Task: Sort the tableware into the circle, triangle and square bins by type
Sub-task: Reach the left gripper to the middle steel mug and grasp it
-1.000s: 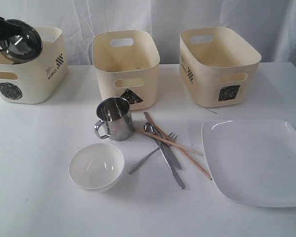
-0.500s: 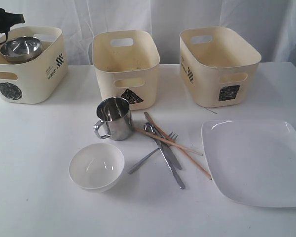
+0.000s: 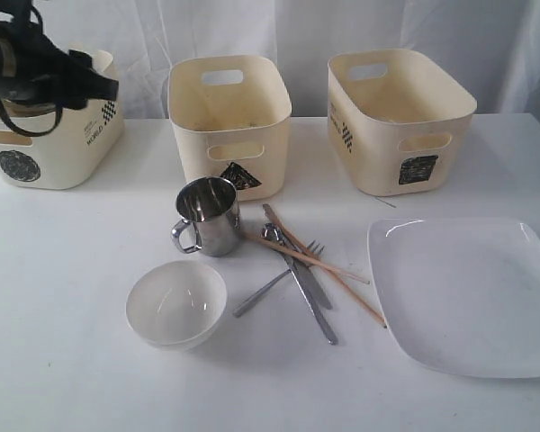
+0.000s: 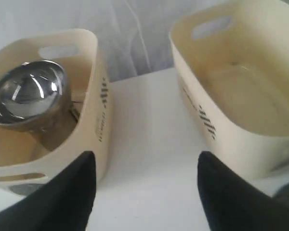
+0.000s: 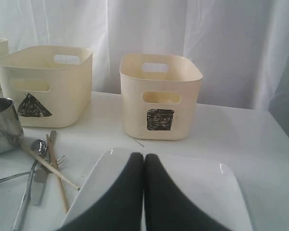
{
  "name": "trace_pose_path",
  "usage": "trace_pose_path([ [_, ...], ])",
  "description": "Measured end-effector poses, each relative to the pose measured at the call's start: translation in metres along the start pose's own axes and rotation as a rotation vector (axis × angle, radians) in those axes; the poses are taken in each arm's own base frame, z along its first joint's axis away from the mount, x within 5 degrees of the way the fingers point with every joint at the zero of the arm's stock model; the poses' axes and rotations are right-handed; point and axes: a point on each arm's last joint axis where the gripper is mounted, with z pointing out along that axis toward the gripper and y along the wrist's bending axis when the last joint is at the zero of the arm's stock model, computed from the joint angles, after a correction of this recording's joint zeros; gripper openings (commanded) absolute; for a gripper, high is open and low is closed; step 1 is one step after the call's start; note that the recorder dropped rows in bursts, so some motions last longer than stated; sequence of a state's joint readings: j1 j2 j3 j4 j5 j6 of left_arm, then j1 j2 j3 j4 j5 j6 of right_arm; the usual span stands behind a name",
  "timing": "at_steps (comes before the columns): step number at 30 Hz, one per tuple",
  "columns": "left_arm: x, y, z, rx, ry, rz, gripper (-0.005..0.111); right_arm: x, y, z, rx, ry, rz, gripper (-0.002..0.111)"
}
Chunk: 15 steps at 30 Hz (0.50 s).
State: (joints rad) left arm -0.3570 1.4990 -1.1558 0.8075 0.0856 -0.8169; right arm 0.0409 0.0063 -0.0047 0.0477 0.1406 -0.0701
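Observation:
The nested steel bowls [image 4: 29,94] lie inside the circle bin [image 4: 94,120], which stands far left [image 3: 45,148]. My left gripper [image 4: 144,166] is open and empty, hanging beside that bin's rim and facing the gap to the triangle bin [image 4: 241,101]. The left arm [image 3: 36,72] covers the circle bin's top. On the table lie a steel mug [image 3: 207,216], a white bowl [image 3: 175,303], steel cutlery [image 3: 297,274], wooden chopsticks [image 3: 328,265] and the large white square plate [image 3: 468,292]. My right gripper [image 5: 144,156] is shut and empty above the plate [image 5: 202,192].
The triangle bin [image 3: 229,121] stands at the back centre and the square bin [image 3: 400,117] at the back right, both showing nothing inside. A white curtain hangs behind the table. The plate stops short of the table's right edge.
My left gripper has let go of the steel bowls, which now rest in the circle bin. Its jaws have opened wide and it has swung right across the bin. The right gripper is still.

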Motion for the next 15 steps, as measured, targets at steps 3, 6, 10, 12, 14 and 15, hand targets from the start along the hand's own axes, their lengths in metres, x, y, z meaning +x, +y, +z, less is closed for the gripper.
trace_pose_path([
  [3, 0.008, -0.018, 0.005, 0.048, 0.047, -0.027, 0.067, 0.0, 0.0, 0.0, 0.0, 0.0, 0.0, 0.0],
  [6, 0.017, -0.03, 0.014, 0.088, 0.098, -0.041, 0.067, 0.0, 0.0, 0.0, 0.0, 0.0, 0.0, 0.0],
  [10, 0.035, -0.038, 0.033, 0.102, 0.183, -0.043, 0.067, 0.0, 0.0, 0.0, 0.0, 0.0, 0.0, 0.0],
  [12, 0.046, -0.042, 0.044, 0.113, 0.242, -0.035, 0.067, 0.0, 0.0, 0.0, 0.0, 0.0, 0.0, 0.0],
  [14, 0.052, -0.047, 0.052, 0.142, 0.293, -0.024, 0.067, 0.0, 0.0, 0.0, 0.0, 0.0, 0.0, 0.0],
  [15, 0.052, -0.049, 0.054, 0.156, 0.306, -0.017, 0.067, 0.0, 0.0, 0.0, 0.0, 0.0, 0.0, 0.0],
])
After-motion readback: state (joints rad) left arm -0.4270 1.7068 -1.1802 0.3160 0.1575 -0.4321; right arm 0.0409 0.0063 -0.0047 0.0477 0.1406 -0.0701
